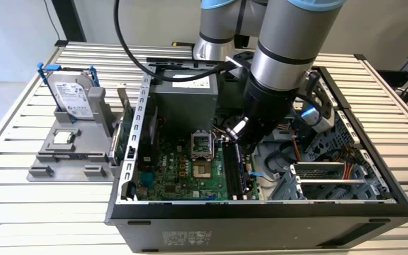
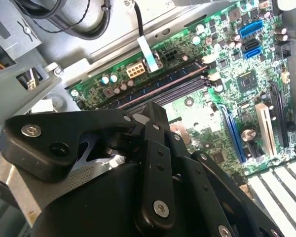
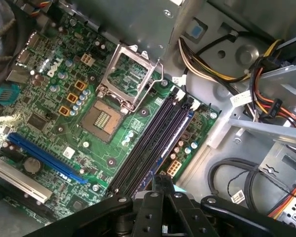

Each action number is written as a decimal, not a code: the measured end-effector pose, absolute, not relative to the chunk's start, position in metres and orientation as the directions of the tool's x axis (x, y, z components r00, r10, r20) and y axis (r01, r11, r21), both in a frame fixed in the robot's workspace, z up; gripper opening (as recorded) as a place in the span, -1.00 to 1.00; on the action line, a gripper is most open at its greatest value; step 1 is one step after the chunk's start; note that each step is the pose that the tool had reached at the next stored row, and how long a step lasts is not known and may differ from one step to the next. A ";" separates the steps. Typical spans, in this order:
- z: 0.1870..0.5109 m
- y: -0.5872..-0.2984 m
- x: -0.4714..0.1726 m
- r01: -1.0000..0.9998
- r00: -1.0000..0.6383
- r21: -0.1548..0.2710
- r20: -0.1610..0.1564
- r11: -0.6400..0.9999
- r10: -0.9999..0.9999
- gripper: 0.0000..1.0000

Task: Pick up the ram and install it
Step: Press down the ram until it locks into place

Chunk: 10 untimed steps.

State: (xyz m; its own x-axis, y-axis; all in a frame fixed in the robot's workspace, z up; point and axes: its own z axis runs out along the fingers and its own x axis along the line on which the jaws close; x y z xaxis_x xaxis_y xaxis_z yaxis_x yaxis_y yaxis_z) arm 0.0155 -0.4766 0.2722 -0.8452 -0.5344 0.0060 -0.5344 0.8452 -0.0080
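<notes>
The gripper [image 1: 238, 139] hangs low inside the open computer case [image 1: 261, 219], over the big green board [image 3: 54, 126] and close above the long black memory slots [image 3: 150, 145] that run beside the processor socket [image 3: 101, 118]. The gripper is closed. Nothing can be seen in its grasp. The ram [image 1: 127, 130] appears to be the blue stick with dark chips standing in one of the memory slots. It is just below the gripper. One of the slots looks filled in both wrist views, with a stick seated in it, though the far ends are partly covered. Judging from this, both the pickup and the install are done: the ram is in its slot on the board.
</notes>
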 end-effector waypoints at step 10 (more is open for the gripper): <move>0.272 -0.476 0.015 -0.634 -0.773 -0.008 0.006 0.773 -0.634 -1.00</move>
State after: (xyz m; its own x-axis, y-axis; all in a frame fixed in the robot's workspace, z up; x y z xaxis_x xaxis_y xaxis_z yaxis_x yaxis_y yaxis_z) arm 0.0155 -0.4760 0.2722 -0.7729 -0.6344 0.0060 -0.6345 0.7729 -0.0079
